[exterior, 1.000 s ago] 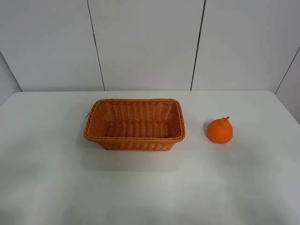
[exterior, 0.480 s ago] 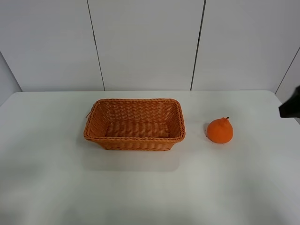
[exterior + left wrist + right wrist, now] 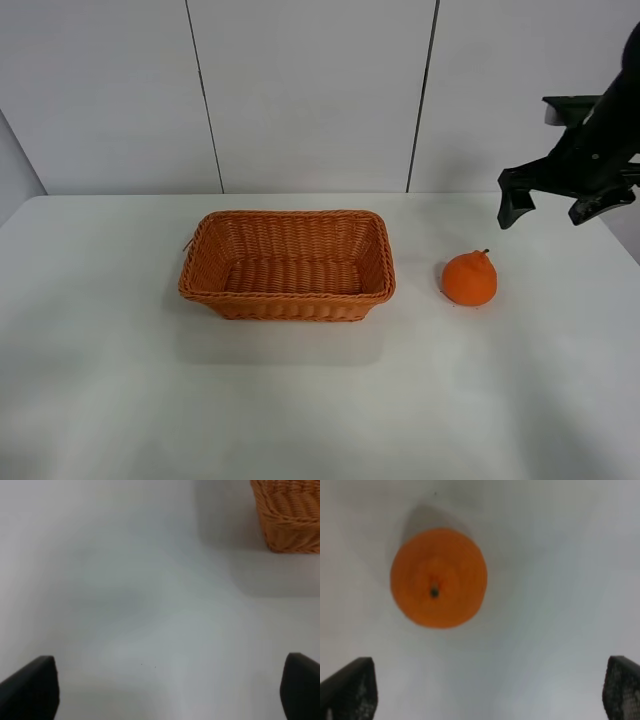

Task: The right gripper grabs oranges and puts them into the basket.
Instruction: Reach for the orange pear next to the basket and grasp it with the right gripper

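Observation:
The orange [image 3: 469,279] stands upright on the white table, to the right of the wicker basket [image 3: 287,265]. The basket holds nothing. My right gripper [image 3: 548,207] hangs in the air above and to the right of the orange, its black fingers spread open and empty. In the right wrist view the orange [image 3: 438,577] shows from straight above, ahead of the open fingertips [image 3: 347,687]. In the left wrist view the left gripper [image 3: 165,690] is open over bare table, with a corner of the basket [image 3: 287,515] in view. The left arm does not show in the exterior high view.
The white table [image 3: 300,400] ends at a panelled wall behind. Its right edge runs well away from the orange.
My right arm has come into view from the right edge and moved left and up, now above and right of the orange. The orange and basket have not moved.

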Robot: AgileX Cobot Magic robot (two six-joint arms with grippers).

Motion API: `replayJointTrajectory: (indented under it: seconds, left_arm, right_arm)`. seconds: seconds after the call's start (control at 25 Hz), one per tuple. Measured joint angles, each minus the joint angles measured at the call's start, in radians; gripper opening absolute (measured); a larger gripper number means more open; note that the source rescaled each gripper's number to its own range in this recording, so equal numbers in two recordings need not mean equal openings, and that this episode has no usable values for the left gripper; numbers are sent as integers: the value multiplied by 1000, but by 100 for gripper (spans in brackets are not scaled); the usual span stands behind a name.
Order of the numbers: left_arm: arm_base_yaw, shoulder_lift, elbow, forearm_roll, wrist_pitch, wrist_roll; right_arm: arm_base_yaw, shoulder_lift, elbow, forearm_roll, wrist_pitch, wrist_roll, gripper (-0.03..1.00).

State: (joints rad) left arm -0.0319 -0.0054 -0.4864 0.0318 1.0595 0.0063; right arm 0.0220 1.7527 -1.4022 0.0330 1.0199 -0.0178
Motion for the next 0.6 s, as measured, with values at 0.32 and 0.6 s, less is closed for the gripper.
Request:
replayJointTrajectory:
  seconds: [0.32, 0.6]
  left_arm:
    - [0, 0, 0, 0, 0, 0]
    - [0, 0, 0, 0, 0, 0]
  right_arm:
    - [3, 155, -130, 78, 74, -56, 100]
    - [88, 155, -135, 55, 58, -66, 100]
